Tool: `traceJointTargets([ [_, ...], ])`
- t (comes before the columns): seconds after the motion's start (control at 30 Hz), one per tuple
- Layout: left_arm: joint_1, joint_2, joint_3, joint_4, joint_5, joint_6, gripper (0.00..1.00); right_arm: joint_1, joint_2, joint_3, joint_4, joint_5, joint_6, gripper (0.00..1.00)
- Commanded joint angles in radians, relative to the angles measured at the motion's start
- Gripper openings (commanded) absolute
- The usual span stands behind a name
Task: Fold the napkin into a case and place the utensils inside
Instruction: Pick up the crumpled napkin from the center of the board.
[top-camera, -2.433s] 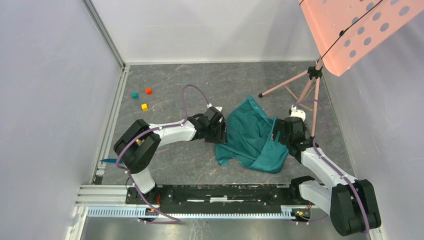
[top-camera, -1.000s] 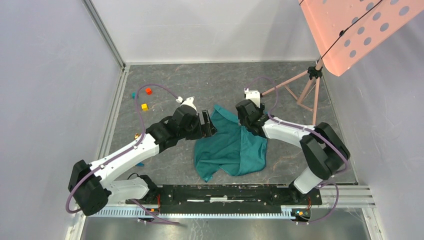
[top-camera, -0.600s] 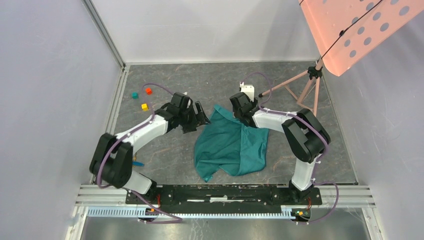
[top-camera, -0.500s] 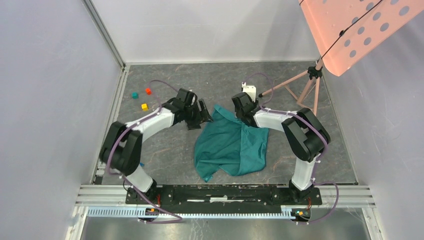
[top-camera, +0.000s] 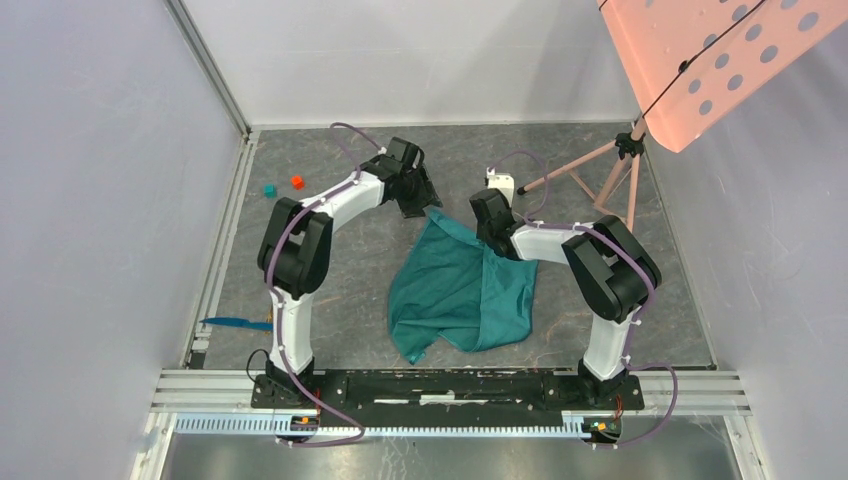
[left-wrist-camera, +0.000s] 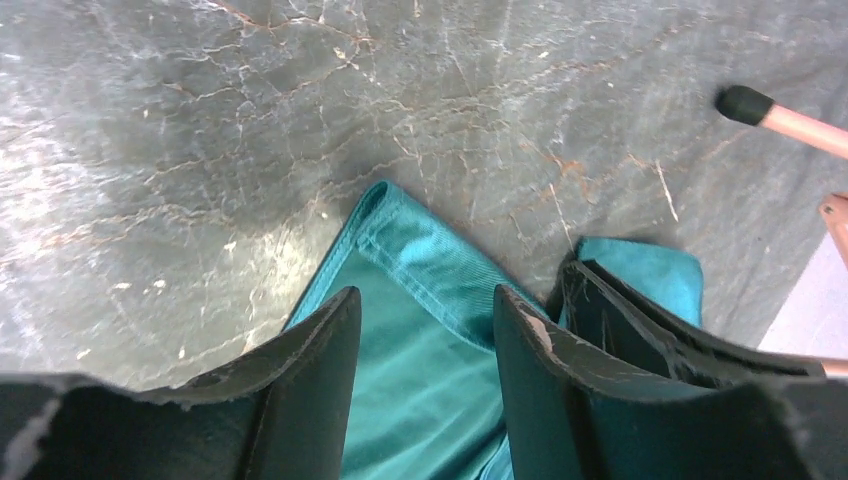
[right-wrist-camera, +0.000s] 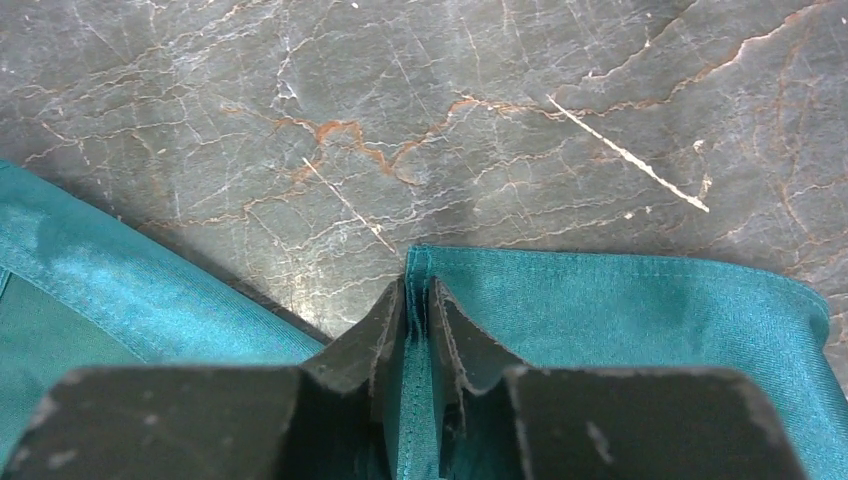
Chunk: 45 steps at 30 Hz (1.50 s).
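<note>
**Fig. Both arms at the far edge of the napkin; case not yet formed.**

The napkin (top-camera: 460, 290) lies rumpled at mid-bench (top-camera: 350, 300). It is part doubled over itself, and its longer run goes from far to near. It is not yet a narrow pouch.

The right arm (top-camera: 545, 245) reaches in from the right. Its wrist view shows the right jaws clenched on the napkin's hem (right-wrist-camera: 415, 262), pinched thin between the tips at the far right of the cloth.

The left arm (top-camera: 340, 200) arcs to the far side. In its wrist view the left jaws stand released and spread, holding nothing. The napkin's free far corner (left-wrist-camera: 385, 200) lies just beyond the tips and in line with the gap between them. From that corner one hemmed edge runs back under the gap. In the top view this corner (top-camera: 437, 213) points far, just near of the left jaws. The left arm is the nearer one to it, and the right jaws grip just to its right.

I judge that my next move turns on this line-up. The left jaws should drop onto that corner and close, so the far edge can be drawn flat between the two arms.

The blue utensil (top-camera: 235, 322) lies at the near left edge of the bench, well apart from the napkin. I cannot find the spoon.
</note>
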<state>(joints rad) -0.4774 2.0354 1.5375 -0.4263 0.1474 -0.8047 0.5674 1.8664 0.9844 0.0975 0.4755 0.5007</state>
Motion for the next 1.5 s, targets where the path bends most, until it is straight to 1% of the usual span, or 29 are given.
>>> traceJointTargets([
  [0.0, -0.023, 0.094, 0.085, -0.077, -0.029, -0.055, 0.57, -0.005, 0.017, -0.029, 0.025, -0.009, -0.030, 0.15],
  [0.07, -0.024, 0.113, 0.088, -0.082, -0.060, -0.067, 0.58, -0.005, 0.017, -0.027, 0.032, -0.021, -0.037, 0.09],
  [0.17, -0.024, 0.139, 0.096, -0.082, -0.090, -0.074, 0.62, -0.005, 0.013, -0.027, 0.049, -0.044, -0.054, 0.03],
  [0.2, -0.024, 0.154, 0.110, -0.081, -0.084, -0.065, 0.62, -0.004, 0.012, -0.027, 0.052, -0.051, -0.057, 0.00],
  [0.23, -0.024, 0.173, 0.126, -0.083, -0.078, -0.058, 0.60, -0.005, 0.010, -0.026, 0.054, -0.057, -0.063, 0.00],
  [0.27, -0.023, 0.187, 0.145, -0.084, -0.071, -0.049, 0.54, -0.005, 0.005, -0.026, 0.056, -0.060, -0.069, 0.00],
  [0.3, -0.022, 0.200, 0.159, -0.087, -0.066, -0.036, 0.45, -0.005, -0.002, -0.026, 0.057, -0.066, -0.079, 0.00],
  [0.33, -0.018, 0.206, 0.173, -0.093, -0.069, -0.025, 0.33, -0.005, -0.010, -0.025, 0.057, -0.068, -0.095, 0.00],
  [0.37, -0.010, 0.205, 0.178, -0.097, -0.077, -0.015, 0.24, -0.005, -0.024, -0.023, 0.055, -0.070, -0.110, 0.00],
  [0.43, 0.011, 0.178, 0.179, -0.098, -0.091, 0.015, 0.14, -0.005, -0.061, -0.018, 0.041, -0.068, -0.149, 0.00],
  [0.5, 0.036, 0.135, 0.175, -0.100, -0.077, 0.045, 0.03, -0.002, -0.109, -0.011, 0.007, -0.057, -0.171, 0.00],
  [0.6, 0.067, 0.019, 0.148, -0.108, -0.042, 0.080, 0.02, 0.007, -0.207, -0.001, -0.057, -0.055, -0.203, 0.00],
  [0.67, 0.076, -0.093, 0.112, -0.121, -0.050, 0.113, 0.02, 0.019, -0.285, 0.000, -0.086, -0.052, -0.236, 0.00],
  [0.77, 0.094, -0.305, 0.028, -0.135, -0.060, 0.146, 0.02, 0.030, -0.424, -0.012, -0.095, -0.089, -0.288, 0.00],
  [0.87, 0.114, -0.519, -0.073, -0.141, -0.079, 0.154, 0.02, 0.034, -0.565, -0.053, -0.069, -0.173, -0.346, 0.00],
  [0.97, 0.118, -0.743, -0.134, -0.157, -0.135, 0.183, 0.02, 0.035, -0.720, -0.089, -0.012, -0.279, -0.411, 0.00],
  [1.03, 0.120, -0.885, -0.138, -0.189, -0.188, 0.202, 0.02, 0.035, -0.807, -0.094, 0.015, -0.359, -0.436, 0.00],
  [1.13, 0.121, -1.019, -0.083, -0.253, -0.235, 0.237, 0.02, 0.036, -0.928, -0.098, 0.064, -0.487, -0.444, 0.00],
  [1.23, 0.121, -1.139, -0.017, -0.290, -0.249, 0.261, 0.02, 0.038, -1.022, -0.084, 0.111, -0.602, -0.416, 0.00],
  [1.37, 0.121, -1.283, 0.025, -0.262, -0.260, 0.284, 0.02, 0.037, -1.114, -0.044, 0.169, -0.660, -0.351, 0.00],
  [1.4, 0.120, -1.313, 0.027, -0.245, -0.258, 0.290, 0.02, 0.038, -1.128, -0.035, 0.187, -0.661, -0.330, 0.00],
  [1.47, 0.121, -1.371, -0.006, -0.164, -0.237, 0.304, 0.02, 0.038, -1.136, -0.026, 0.205, -0.614, -0.261, 0.00],
])
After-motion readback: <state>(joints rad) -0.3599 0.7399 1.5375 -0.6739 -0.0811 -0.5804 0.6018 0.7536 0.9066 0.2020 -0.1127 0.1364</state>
